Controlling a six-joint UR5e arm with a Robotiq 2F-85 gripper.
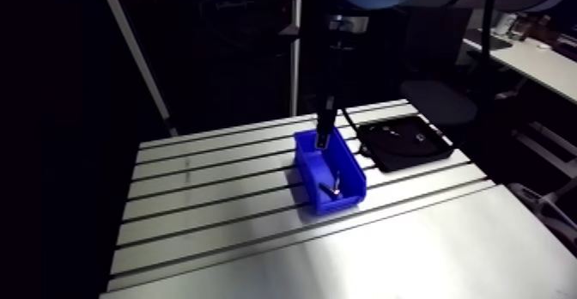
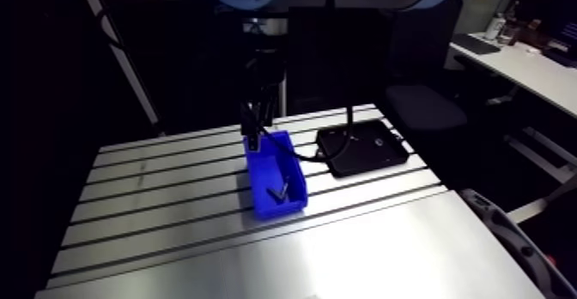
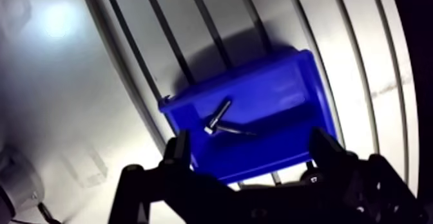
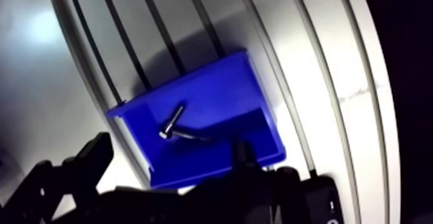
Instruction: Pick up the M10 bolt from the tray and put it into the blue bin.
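Observation:
The blue bin (image 1: 329,172) stands in the middle of the slotted table. Two metal bolts (image 3: 221,119) lie crossed on its floor, near one end wall. My gripper (image 3: 250,140) hangs above the other end of the bin, open, and its dark fingers (image 3: 179,148) hold nothing. In the arm view the gripper (image 1: 323,139) comes straight down over the bin's far end. The black tray (image 1: 405,143) lies flat to the right of the bin, with small metal parts (image 1: 391,131) in it that I cannot make out.
The aluminium table (image 1: 223,225) with its long slots stretches to the left of and in front of the bin. A cable (image 2: 313,156) runs between the bin and the tray.

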